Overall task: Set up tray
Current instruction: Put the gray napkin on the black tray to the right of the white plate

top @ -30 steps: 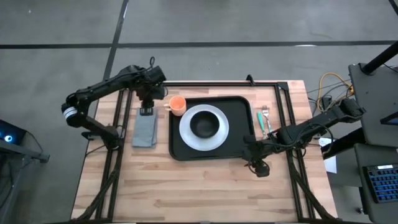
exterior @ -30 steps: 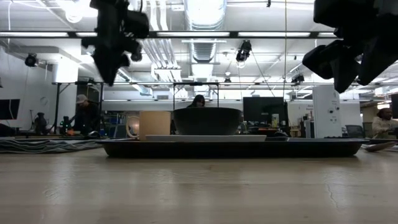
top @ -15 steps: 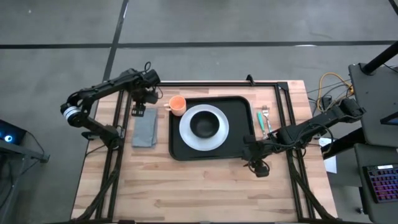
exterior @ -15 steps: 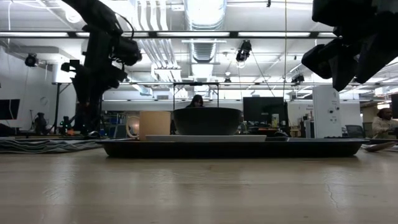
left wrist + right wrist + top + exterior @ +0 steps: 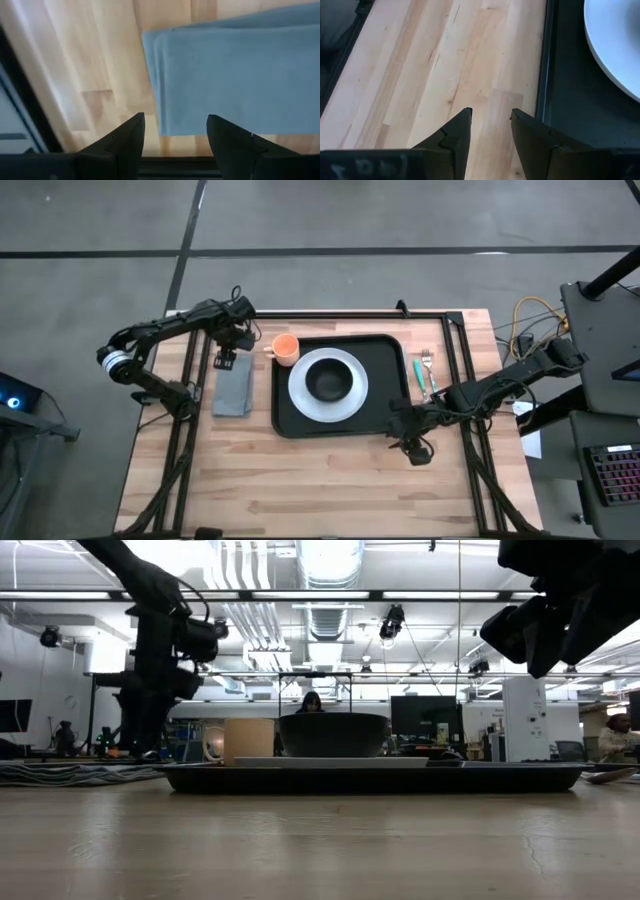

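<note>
Black and rimmed, the tray (image 5: 340, 385) lies on the pale wooden counter (image 5: 300, 480) between our two arms, carrying a white plate (image 5: 328, 385) with a dark bowl (image 5: 327, 382) at its centre and an orange cup (image 5: 286, 348) at one corner. Our left pincer (image 5: 226, 358) hangs over the counter's far edge, well apart from the tray, with its fingers (image 5: 131, 142) about half open and nothing between them; directly ahead of the fingertips lies the folded grey-blue napkin (image 5: 235, 75), its nearest edge just beyond them and not touched. In the overhead view that napkin lies flat just beside the tray's short side, on the cup's end. Our right pincer (image 5: 415, 448) hovers off the tray's opposite end, near the corner closest to us, raised above the wood; in its own wrist view the two dark fingers (image 5: 455, 137) stand apart with only bare counter between them, and the tray's rim and the plate's curve sit just off to one side. Beyond that pincer, further along the counter's edge, lie a fork (image 5: 426, 365) and a green-handled utensil (image 5: 421, 375), side by side, clear of the tray.
</note>
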Robot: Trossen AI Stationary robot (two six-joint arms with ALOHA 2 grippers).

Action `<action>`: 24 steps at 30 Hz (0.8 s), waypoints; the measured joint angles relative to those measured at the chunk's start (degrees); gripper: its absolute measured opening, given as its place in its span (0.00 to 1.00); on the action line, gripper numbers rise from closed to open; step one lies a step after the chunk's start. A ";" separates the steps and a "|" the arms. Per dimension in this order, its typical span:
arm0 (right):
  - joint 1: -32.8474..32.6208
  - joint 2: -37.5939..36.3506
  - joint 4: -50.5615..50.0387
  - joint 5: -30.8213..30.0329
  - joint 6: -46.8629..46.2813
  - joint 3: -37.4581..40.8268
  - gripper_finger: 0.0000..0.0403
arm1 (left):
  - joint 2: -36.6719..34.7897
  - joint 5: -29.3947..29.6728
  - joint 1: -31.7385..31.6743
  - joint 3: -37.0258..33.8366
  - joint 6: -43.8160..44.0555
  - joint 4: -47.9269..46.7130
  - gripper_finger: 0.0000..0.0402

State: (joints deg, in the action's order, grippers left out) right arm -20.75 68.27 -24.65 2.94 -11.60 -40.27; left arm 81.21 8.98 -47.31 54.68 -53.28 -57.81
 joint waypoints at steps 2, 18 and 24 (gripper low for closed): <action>0.00 0.00 -0.01 0.02 0.02 0.00 0.32 | 0.00 -0.83 -0.55 -1.32 -0.02 0.56 0.48; 0.00 0.02 0.21 0.02 -0.75 0.00 0.31 | 3.38 -6.65 -4.61 -4.88 -0.24 6.88 0.48; 0.00 0.02 0.21 0.07 -1.92 0.00 0.32 | 7.27 -6.54 -4.66 -4.88 -0.04 10.92 0.48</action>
State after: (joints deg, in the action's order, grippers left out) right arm -20.75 68.29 -24.45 3.01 -13.52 -40.27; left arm 88.48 2.44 -51.96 49.80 -53.32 -46.88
